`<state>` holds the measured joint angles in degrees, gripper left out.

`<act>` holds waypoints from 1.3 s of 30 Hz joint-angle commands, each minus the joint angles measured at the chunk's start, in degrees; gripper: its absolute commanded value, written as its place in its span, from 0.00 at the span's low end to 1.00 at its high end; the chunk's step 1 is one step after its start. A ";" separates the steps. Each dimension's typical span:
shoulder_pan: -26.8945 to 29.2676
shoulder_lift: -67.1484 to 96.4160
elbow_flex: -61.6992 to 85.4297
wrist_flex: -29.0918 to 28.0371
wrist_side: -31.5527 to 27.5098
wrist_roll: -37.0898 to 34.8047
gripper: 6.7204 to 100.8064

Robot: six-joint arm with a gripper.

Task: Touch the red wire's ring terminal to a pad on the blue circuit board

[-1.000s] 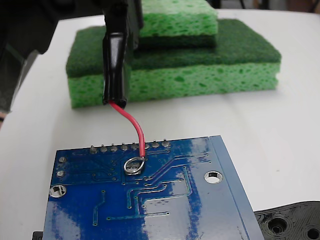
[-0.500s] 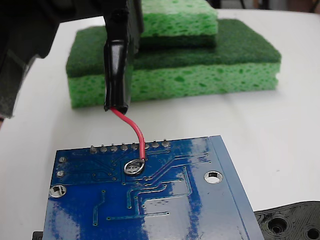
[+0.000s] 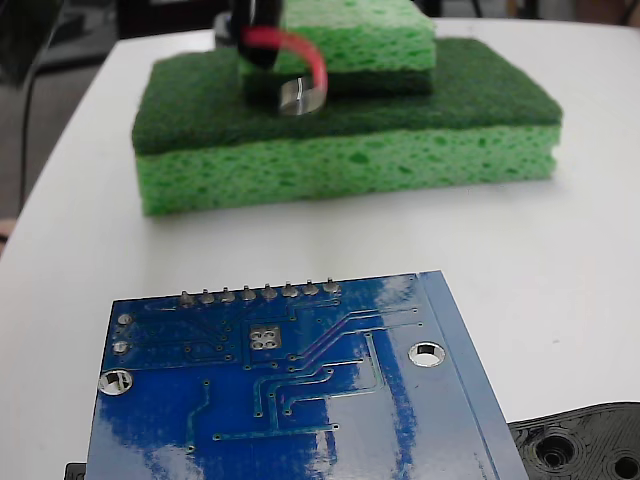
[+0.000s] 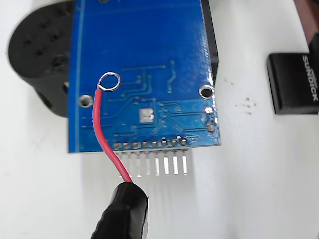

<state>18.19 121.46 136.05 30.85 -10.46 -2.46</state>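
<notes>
The blue circuit board [image 3: 290, 400] lies flat at the front of the white table, and the wrist view looks down on the same blue circuit board [image 4: 144, 59]. The red wire [image 3: 300, 52] hangs high above the table, curling out of its black sleeve [image 3: 252, 30]. Its ring terminal [image 3: 299, 95] is in the air in front of the sponges, well clear of the board. In the wrist view the red wire [image 4: 102, 132] runs from the sleeve [image 4: 122, 214] up to the ring terminal [image 4: 109, 81], over the board's left part. The small silver pad [image 3: 263, 338] is bare. The gripper's fingers are out of frame; the sleeve is carried aloft.
Two green sponges [image 3: 350, 150] are stacked behind the board, the smaller one [image 3: 360, 40] on top. A black plastic part with holes [image 3: 580, 445] lies under the board's corner, also visible in the wrist view [image 4: 40, 55]. A black drive [image 4: 294, 82] lies to the board's right in the wrist view.
The ring was resting on the board's silver pad. It has since lifted off and risen up and back with the arm, leaving the pad uncovered.
</notes>
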 commanded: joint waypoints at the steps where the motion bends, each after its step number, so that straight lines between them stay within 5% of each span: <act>1: -0.70 11.87 6.06 0.26 1.14 1.23 0.99; 11: -9.93 53.61 28.74 12.22 9.58 6.94 0.99; 29: -18.19 53.53 32.43 12.30 15.47 8.61 0.99; 39: -17.58 53.53 35.51 13.45 17.58 9.32 0.99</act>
<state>0.62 174.81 172.00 44.38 7.21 6.86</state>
